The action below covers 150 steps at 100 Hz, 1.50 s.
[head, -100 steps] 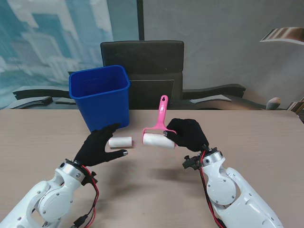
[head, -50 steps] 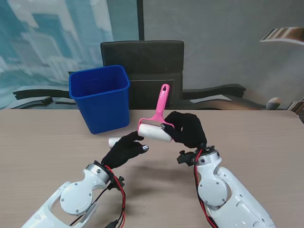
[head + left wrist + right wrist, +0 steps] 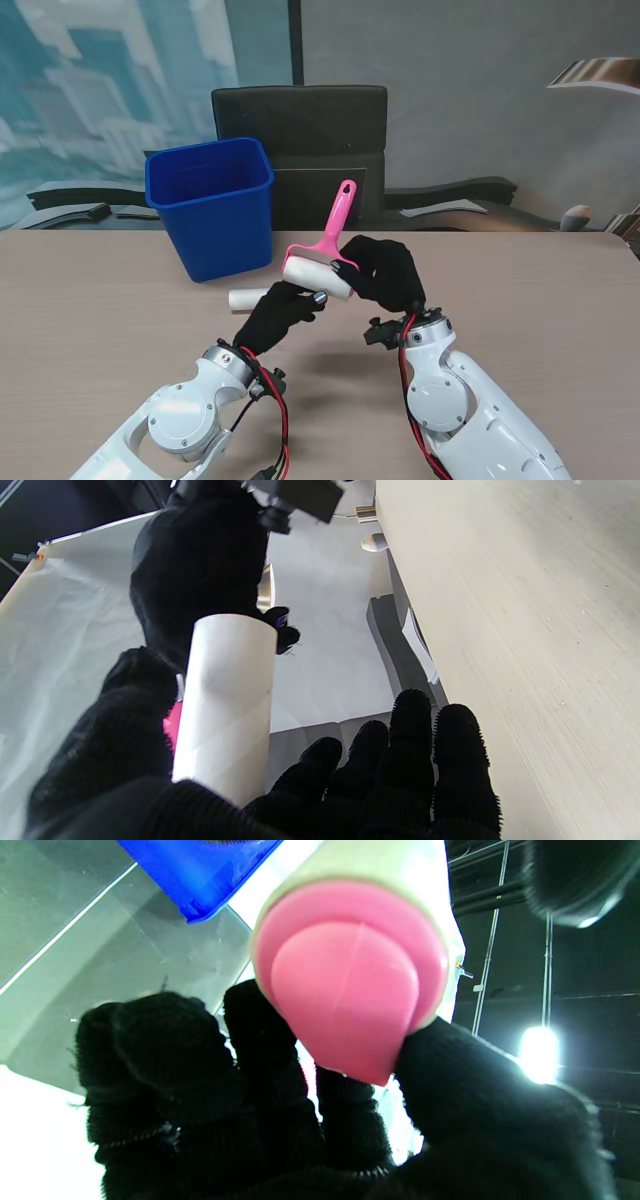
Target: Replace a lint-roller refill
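Two white rolls (image 3: 318,276) (image 3: 247,298), one pink lint roller (image 3: 338,224), one blue bin (image 3: 212,207).

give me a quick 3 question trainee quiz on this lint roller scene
1. True or false: the lint roller is lying flat on the table.
2. Which hand holds the roller's frame? A left hand B right hand
3. What lies on the table beside the blue bin?

Key: 1 false, it is held up. 2 B. 3 a spare white roll.
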{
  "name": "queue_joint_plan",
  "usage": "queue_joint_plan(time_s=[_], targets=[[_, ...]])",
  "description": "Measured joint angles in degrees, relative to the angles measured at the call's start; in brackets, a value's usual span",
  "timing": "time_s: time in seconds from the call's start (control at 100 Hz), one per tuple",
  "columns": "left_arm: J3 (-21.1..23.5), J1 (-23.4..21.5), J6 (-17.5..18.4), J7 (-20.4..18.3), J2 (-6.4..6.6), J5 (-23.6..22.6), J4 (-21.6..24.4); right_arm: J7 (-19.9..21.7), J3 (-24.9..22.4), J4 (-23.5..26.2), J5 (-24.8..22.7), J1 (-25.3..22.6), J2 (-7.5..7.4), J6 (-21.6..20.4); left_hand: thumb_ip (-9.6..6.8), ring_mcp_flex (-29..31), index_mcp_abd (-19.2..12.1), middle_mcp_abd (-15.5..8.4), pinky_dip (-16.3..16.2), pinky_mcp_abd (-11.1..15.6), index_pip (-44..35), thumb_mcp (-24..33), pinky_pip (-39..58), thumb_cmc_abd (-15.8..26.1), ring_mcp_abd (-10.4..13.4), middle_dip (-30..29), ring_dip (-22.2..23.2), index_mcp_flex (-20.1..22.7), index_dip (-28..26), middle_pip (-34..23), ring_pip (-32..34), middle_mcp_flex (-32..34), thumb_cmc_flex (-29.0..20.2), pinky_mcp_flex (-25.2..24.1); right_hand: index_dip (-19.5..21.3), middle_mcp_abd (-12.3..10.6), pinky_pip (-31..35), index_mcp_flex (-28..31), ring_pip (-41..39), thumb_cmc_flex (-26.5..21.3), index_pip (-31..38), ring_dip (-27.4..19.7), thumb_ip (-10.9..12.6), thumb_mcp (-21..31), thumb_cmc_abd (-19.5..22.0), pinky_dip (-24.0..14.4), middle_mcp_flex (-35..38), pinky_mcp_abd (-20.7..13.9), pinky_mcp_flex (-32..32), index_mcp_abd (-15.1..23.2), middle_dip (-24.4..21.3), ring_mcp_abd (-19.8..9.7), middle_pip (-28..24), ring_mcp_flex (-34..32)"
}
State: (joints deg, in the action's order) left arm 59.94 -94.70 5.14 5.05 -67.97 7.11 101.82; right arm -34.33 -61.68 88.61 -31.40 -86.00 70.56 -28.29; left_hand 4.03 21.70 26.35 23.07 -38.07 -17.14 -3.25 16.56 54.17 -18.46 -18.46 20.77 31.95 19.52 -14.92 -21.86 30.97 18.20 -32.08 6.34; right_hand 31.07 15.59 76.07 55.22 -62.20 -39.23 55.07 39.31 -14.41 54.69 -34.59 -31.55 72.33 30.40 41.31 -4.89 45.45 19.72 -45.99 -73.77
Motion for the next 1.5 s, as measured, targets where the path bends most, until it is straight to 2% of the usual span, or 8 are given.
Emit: queue_joint_plan(time_s=[0.33, 0.38, 0.53, 0.88, 1.13, 1.24, 1.39, 1.5], targets=[[0.14, -0.13, -0.44, 2.41, -0.64, 0.87, 0.79, 1.96, 1.67, -1.35, 2.21, 0.61, 0.13, -0.33, 0.02, 0.0, -1.07, -0.84, -0.63, 0.22, -4.32, -2.14, 1.58, 6.7, 0.1, 0.0, 0.0, 0.71, -2.87, -2.87, 2.04, 0.03, 1.08, 0.33, -0.06, -0.09, 0.0, 0.0, 0.04, 0.75, 0.08, -0.37, -0.01, 0.55, 0.03, 0.01, 0.01, 0.0, -0.11, 0.0, -0.42, 0.0, 0.0, 0.0], [0.1, -0.16, -0.69, 3.19, -0.73, 0.62, 0.91, 2.11, 1.83, -1.41, 2.46, 0.62, 0.15, -0.38, 0.05, 0.18, -2.28, -1.65, -0.64, 0.48, -7.62, -2.53, 2.75, 9.3, 0.62, 0.0, 0.0, 2.28, -4.1, -4.03, 2.76, 2.48, -2.39, 0.89, -0.24, -0.09, 0.0, 0.0, 0.04, 0.79, 0.08, -0.44, -0.01, 0.55, 0.04, 0.03, 0.01, 0.0, -0.11, 0.0, -0.43, 0.0, 0.0, 0.0], [0.11, -0.49, -0.72, 6.73, -1.37, -0.52, 1.5, 3.08, 2.03, -1.41, 3.29, 0.57, 0.18, -0.39, 0.37, 4.51, -4.76, -4.86, -0.64, 0.82, -23.67, -19.68, 6.89, 11.9, 0.99, 0.11, 0.0, 4.34, -7.43, -8.03, 6.41, 10.91, -16.4, 3.29, -0.84, -0.09, 0.0, -0.14, 0.05, 0.79, 0.08, -0.44, 0.01, 0.56, 0.04, 0.06, 0.01, 0.0, -0.11, -1.06, -0.43, 0.0, 0.0, 0.0], [1.98, -2.58, 0.09, 11.72, -2.6, -1.19, 4.26, 6.4, 3.89, -1.9, 7.26, 0.91, 0.18, -0.75, 0.78, 12.97, -4.53, -6.39, -0.64, 0.86, -37.44, -25.44, 14.2, 7.18, 1.5, 2.11, 0.0, 8.06, -6.87, -12.87, 12.97, 23.85, -28.46, 9.32, -1.54, -0.09, -0.01, -0.44, 0.07, 0.79, -1.36, -0.44, -0.97, 0.56, 0.01, 0.07, 0.02, 0.0, -0.11, -2.93, -1.03, 0.01, 0.0, 0.0], [2.54, -2.93, 0.14, 13.06, -2.69, -2.68, 4.62, 7.71, 5.41, -2.97, 9.63, 1.66, 0.23, -1.16, 0.75, 16.38, -4.45, -6.35, -0.4, 0.32, -42.12, -22.7, 18.44, 2.39, 1.29, 6.3, -0.01, 9.79, -6.87, -12.29, 16.25, 28.03, -28.7, 12.47, -2.25, -0.09, -0.02, -1.04, 0.1, 1.49, -1.93, -0.46, -0.97, 0.55, 0.69, 0.1, 0.02, 0.01, -0.07, -2.93, -1.13, 0.06, 0.0, 0.0], [2.55, -2.73, 0.09, 14.14, -2.71, -7.25, 4.21, 8.87, 5.91, -3.49, 10.82, 1.96, 0.25, -1.61, 0.71, 16.89, -4.45, -6.21, -0.42, -0.16, -47.85, -22.18, 21.25, 0.94, 0.81, 12.01, 2.77, 8.91, -8.97, -15.6, 21.21, 28.65, -28.61, 12.71, -3.08, -0.1, -0.05, -1.71, 1.46, 1.83, -3.15, -1.2, -0.97, 0.57, 0.82, 0.35, -0.02, 0.01, -0.16, -2.93, -1.77, 0.06, 0.05, 0.0], [3.07, -2.09, 1.2, 15.01, -2.68, -14.29, 2.78, 13.61, 5.85, -3.81, 12.72, 2.01, -0.01, -1.81, -3.26, 16.89, -4.43, -5.53, -1.45, -1.38, -52.89, -22.12, 23.45, 0.48, -0.06, 19.18, 8.4, 6.61, -15.14, -19.37, 25.74, 28.65, -27.93, 12.75, -4.96, -1.57, -3.16, -7.06, 14.62, -1.7, -6.95, -4.9, -0.99, -2.69, 2.11, 1.13, -6.17, 0.01, -5.97, -3.54, -5.65, 0.34, 3.08, 2.83], [3.74, -1.74, 2.99, 14.95, -2.35, -18.5, 1.49, 18.01, 4.98, -3.48, 12.84, 1.78, -0.8, -2.01, -4.43, 16.98, -4.43, -5.35, -1.6, -1.68, -53.24, -21.59, 23.98, 0.38, -0.27, 20.48, 9.3, 6.43, -16.5, -20.36, 26.72, 28.65, -27.48, 13.01, -6.03, -1.63, -4.82, -11.78, 20.67, -3.12, -9.67, -6.19, -0.99, -5.32, 2.14, 1.66, -11.7, 0.01, -9.95, -3.43, -8.65, 0.54, 4.75, 7.78]])
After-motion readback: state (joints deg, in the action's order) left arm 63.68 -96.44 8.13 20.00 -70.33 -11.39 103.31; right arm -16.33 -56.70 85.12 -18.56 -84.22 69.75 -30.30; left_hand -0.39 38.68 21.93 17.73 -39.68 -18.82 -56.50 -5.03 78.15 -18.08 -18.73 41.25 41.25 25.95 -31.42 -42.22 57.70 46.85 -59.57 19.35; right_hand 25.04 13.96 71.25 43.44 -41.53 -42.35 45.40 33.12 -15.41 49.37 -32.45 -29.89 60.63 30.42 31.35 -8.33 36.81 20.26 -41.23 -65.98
